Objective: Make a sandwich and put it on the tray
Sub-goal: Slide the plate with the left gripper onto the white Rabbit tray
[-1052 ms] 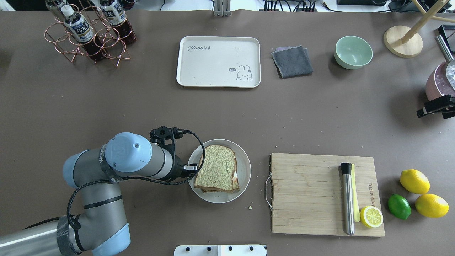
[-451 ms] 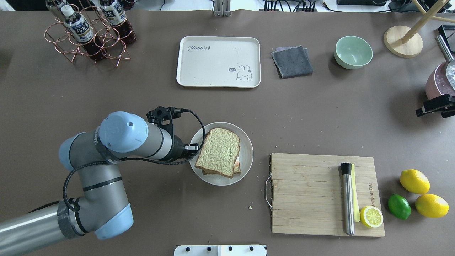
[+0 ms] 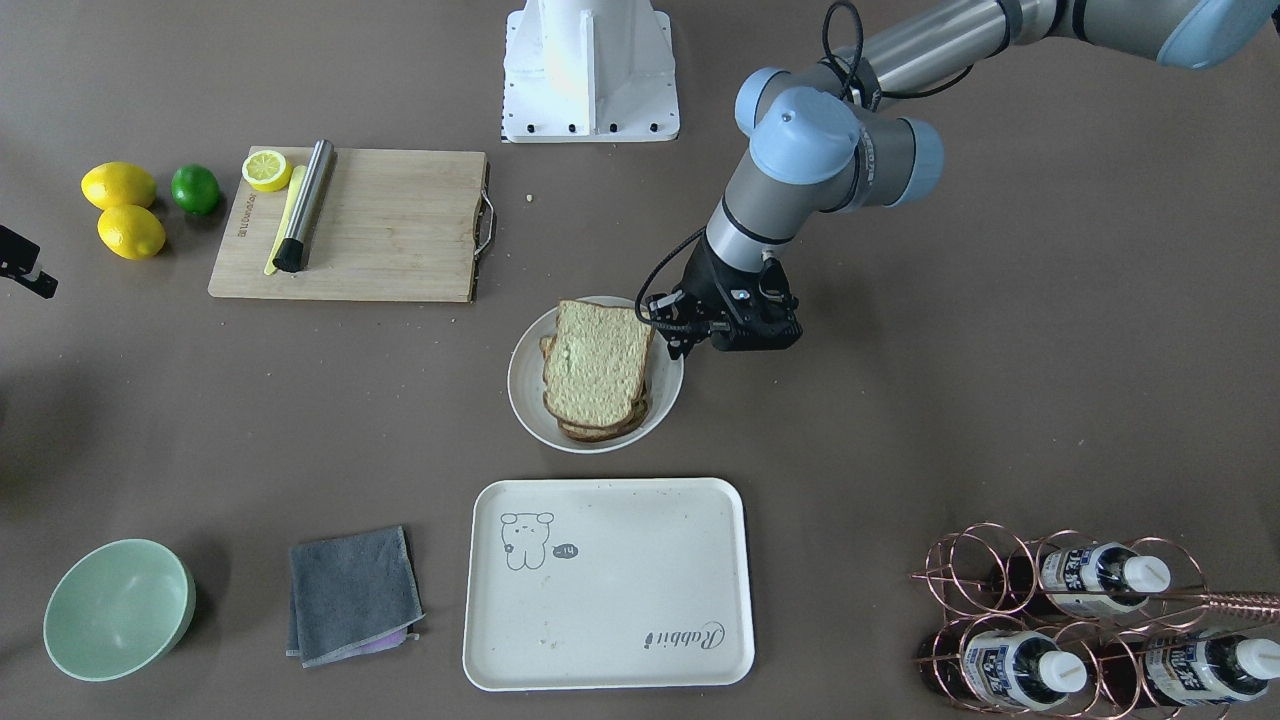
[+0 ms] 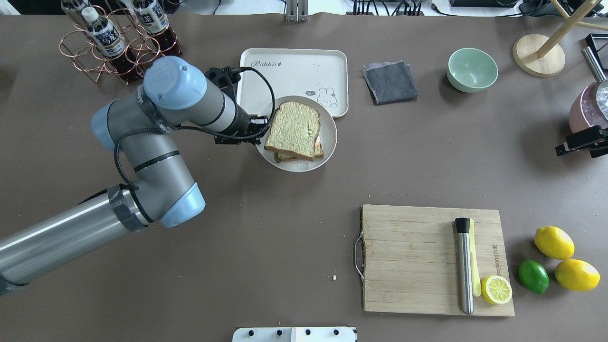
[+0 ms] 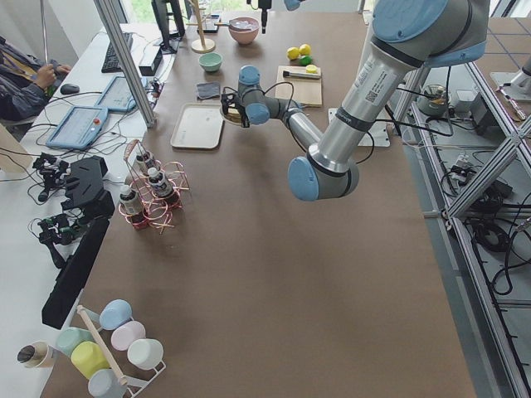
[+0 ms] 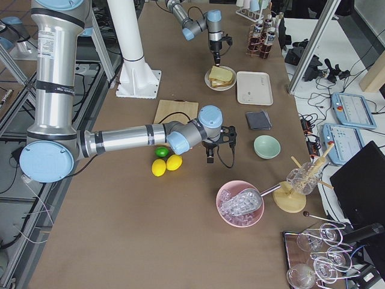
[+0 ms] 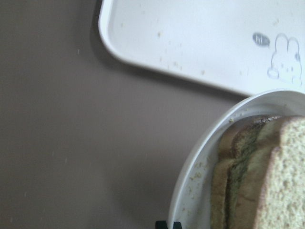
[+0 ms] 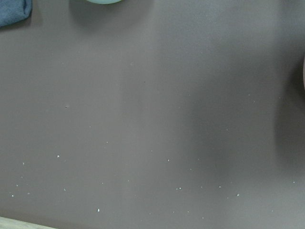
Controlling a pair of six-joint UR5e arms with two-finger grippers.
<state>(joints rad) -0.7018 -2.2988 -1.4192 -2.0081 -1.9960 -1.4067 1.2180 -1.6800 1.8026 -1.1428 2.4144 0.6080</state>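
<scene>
The sandwich [image 4: 293,129] lies on a plate [image 4: 330,138], just on the robot's side of the tray [image 4: 294,71]. Right of the tray lie a cloth [image 4: 390,81], then a bowl [image 4: 472,69]. A bottle rack [image 4: 109,40] stands left of it. A cutting board [image 4: 413,259] lies nearer the robot, to the right.

The tray [image 4: 294,76] carries the script word "Rabbit" near one corner. A small dark speech bubble [image 4: 310,93] beside its drawn animal reads "hi~". The cutting board [image 4: 418,256] has engraved lettering along one short edge, too small to read. Labels on the bottles [image 4: 102,35] show East Asian characters, not legible.
</scene>
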